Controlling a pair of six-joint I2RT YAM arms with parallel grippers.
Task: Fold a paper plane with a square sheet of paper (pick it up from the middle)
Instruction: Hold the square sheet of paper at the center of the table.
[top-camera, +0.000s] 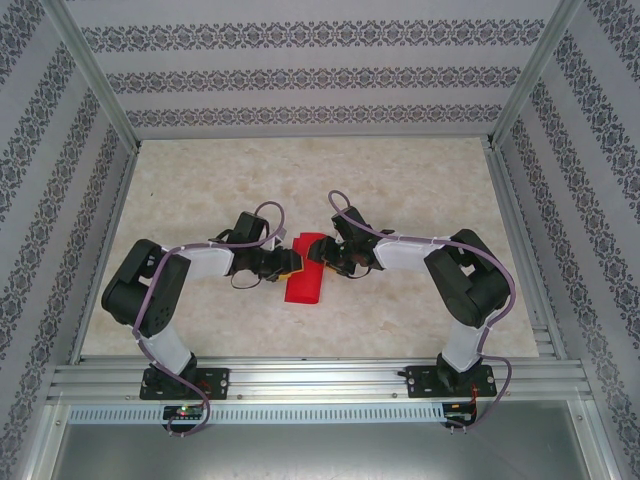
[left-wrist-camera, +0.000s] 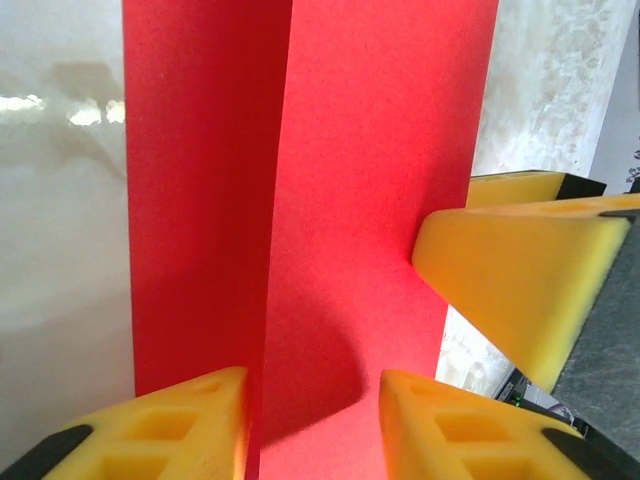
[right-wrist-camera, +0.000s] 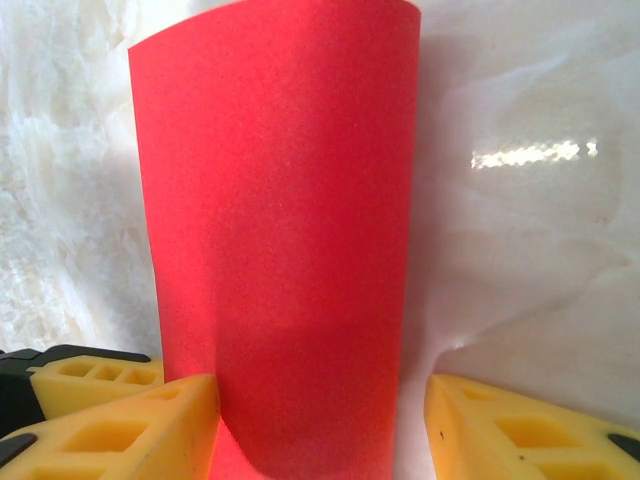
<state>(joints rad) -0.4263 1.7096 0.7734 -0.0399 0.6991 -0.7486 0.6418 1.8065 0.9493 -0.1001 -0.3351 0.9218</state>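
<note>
Both part-open, left gripper (top-camera: 286, 263) and right gripper (top-camera: 323, 261) straddle the folded paper (top-camera: 302, 288) mid-frame; I'd pinch its crease evenly.

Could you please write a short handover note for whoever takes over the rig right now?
Red sheet: on the table between the two arms, folded lengthwise into a narrow strip, bowed rather than flat.
Left gripper: open, fingers either side of the upper layer's loose edge.
Right gripper: open, the sheet curving up between its fingers.
Done: one lengthwise fold.
Left: press the crease flat, then the nose and wing folds; no plane shape yet.
</note>
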